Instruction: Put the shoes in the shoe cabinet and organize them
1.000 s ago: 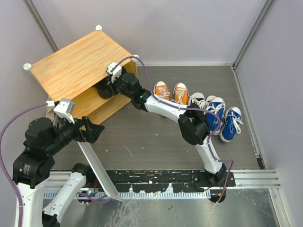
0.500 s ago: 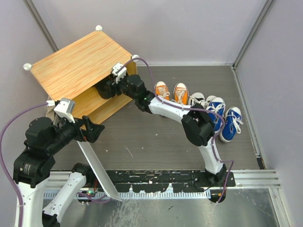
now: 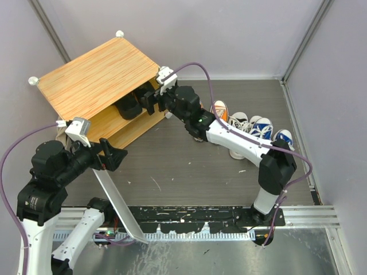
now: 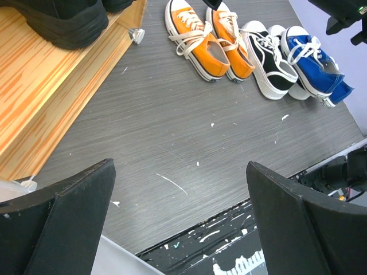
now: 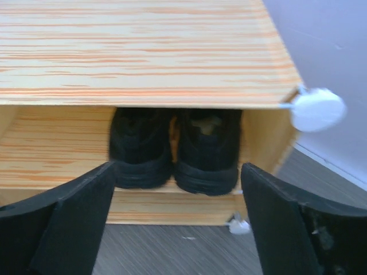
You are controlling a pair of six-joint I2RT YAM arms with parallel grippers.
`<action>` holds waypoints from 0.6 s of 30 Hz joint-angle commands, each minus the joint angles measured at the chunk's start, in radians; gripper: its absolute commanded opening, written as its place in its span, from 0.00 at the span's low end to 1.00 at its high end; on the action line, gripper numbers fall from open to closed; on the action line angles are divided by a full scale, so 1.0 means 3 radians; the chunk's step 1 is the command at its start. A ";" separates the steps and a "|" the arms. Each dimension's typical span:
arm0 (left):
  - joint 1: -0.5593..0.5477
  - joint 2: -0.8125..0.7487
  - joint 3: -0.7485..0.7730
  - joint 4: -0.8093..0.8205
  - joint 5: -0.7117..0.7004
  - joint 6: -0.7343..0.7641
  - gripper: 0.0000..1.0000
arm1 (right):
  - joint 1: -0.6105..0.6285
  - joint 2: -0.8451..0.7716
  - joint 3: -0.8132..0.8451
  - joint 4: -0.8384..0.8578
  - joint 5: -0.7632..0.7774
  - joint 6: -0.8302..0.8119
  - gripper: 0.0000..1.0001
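The shoe cabinet (image 3: 97, 74) has a striped wood-grain top and stands at the back left, its open side facing right. Two black shoes (image 5: 172, 146) sit side by side on its inner shelf, heels outward. My right gripper (image 5: 178, 229) hangs open just outside the opening, a little short of those heels and touching nothing. On the floor to the right, the other shoes stand in a row: an orange pair (image 4: 209, 37), a black-and-white lace-up (image 4: 269, 57) and blue sneakers (image 4: 315, 63). My left gripper (image 4: 180, 217) is open and empty above the bare floor near the front.
The cabinet's white door panel (image 3: 117, 200) slants down toward the front rail beside my left arm. A white round knob (image 5: 317, 109) sticks out at the cabinet's right corner. My right arm (image 3: 241, 143) stretches over the shoe row, hiding part of it. Walls close in on three sides.
My right gripper has opened, let go of a black shoe on the shelf, and drawn back to the right out of the cabinet. The left arm has stayed put.
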 commanded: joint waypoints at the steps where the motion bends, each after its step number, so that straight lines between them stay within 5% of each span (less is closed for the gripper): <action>1: -0.0002 0.0054 0.0030 0.0113 0.0064 -0.0171 0.98 | -0.0183 -0.0106 -0.0090 -0.0288 0.0685 0.0010 0.99; 8: -0.0001 0.0138 0.0011 0.0214 0.0121 -0.0215 0.98 | -0.0635 0.0200 0.0039 -0.0135 0.0196 0.0212 1.00; 18: 0.0001 0.0248 0.0022 0.0176 0.0063 -0.0097 0.98 | -0.0731 0.0628 0.0193 0.0397 -0.0429 -0.0064 0.85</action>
